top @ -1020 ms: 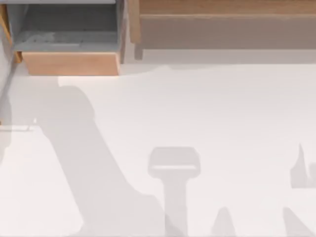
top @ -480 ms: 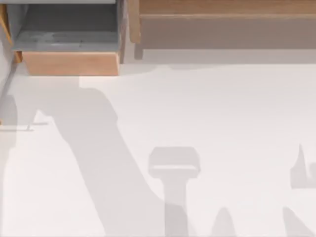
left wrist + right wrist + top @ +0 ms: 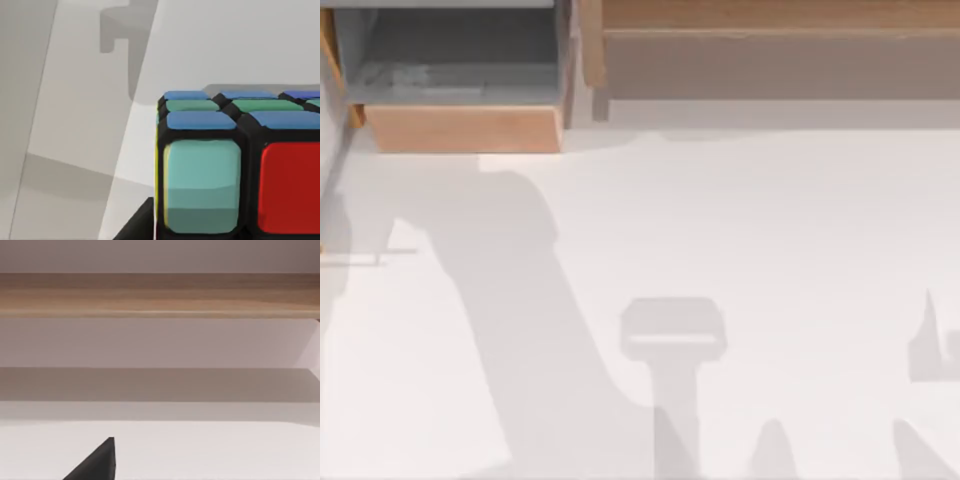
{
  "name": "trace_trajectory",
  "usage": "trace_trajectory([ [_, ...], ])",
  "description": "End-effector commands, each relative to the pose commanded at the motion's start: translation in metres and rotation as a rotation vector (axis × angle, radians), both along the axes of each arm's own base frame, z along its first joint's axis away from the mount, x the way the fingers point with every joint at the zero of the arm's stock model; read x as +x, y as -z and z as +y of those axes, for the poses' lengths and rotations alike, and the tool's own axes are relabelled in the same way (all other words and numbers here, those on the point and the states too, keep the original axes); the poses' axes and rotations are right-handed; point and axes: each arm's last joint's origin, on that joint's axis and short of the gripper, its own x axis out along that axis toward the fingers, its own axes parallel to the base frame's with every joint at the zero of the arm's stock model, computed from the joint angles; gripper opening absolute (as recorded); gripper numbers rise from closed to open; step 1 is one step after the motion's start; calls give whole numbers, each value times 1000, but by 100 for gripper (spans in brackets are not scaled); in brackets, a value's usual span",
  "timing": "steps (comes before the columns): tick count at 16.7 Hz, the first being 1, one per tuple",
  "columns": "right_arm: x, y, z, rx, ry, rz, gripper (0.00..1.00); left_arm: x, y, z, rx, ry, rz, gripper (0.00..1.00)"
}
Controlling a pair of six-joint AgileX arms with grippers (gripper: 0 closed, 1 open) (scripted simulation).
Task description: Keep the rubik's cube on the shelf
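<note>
Beside the left claw, rubik's cube (image 3: 235, 165) (close)

Bright, even light fell on the pale worktop (image 3: 770, 230), where soft-edged grey shadows of the arms lay across its left and lower parts. A darker band of shade sat under the shelf (image 3: 770, 60). The rubik's cube (image 3: 235, 165) showed mild shading on its stickers, without glare.

You will find no writing, label, brand, number or sign to read here: the rubik's cube (image 3: 240, 165) carries plain coloured stickers, and the shelf (image 3: 770, 40) shows bare wood
</note>
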Motion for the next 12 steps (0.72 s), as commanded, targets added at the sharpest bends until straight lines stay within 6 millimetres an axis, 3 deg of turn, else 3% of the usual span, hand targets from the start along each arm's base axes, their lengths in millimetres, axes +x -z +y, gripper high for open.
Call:
trace_trajectory([
  [9,0,0,0,0,0,0,100,0,-2,5,-38,76,2,0],
  [12,0,0,0,0,0,0,100,-4,-23,-9,13,105,-3,0],
])
